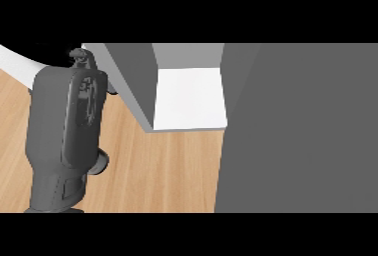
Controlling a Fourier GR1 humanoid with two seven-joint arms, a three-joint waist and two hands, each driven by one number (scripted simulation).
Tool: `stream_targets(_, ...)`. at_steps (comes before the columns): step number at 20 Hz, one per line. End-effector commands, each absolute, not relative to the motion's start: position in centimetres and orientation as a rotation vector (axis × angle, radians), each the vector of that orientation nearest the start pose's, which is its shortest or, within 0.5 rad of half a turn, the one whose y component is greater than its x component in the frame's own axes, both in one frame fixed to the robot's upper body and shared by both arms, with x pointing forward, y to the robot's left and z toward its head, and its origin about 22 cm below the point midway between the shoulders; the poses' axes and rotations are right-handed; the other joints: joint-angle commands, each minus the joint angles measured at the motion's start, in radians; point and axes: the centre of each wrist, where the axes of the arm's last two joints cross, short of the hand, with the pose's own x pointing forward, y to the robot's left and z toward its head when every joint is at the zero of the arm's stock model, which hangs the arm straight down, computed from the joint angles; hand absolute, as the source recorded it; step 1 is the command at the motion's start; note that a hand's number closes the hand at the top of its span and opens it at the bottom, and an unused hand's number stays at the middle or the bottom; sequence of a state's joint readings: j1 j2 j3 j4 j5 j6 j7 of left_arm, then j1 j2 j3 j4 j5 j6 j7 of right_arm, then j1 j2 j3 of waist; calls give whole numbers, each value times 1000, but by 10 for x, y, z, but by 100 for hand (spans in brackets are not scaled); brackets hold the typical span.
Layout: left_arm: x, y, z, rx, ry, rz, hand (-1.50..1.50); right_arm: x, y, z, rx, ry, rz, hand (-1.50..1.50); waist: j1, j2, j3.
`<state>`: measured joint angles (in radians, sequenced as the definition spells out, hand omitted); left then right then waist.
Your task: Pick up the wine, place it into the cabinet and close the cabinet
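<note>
Only the left hand (80, 59) shows beside the cabinet (129, 80); finger state unclear.

The table (155, 170) shows light wood with fine lengthwise grain and a smooth, satin finish. The cabinet (129, 82) has matt grey walls, flat and even like painted board, and its inner shelf (190, 97) is plain matt white. The left forearm (63, 135) looks like dark grey moulded plastic, smooth, with a soft gloss along its length.
</note>
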<state>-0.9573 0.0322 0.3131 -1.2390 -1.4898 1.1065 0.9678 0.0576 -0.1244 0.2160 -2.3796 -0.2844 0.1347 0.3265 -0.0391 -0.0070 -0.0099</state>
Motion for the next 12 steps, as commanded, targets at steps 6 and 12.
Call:
stream_targets(6,389,120,260,1304,-1691,939,-150,156,-202,183,468,-1960,298,-150,-1,-4,11)
stream_targets(12,387,112,275,1332,-1682,934,-150,157,-201,187,449,-1978,299,-150,-12,0,11)
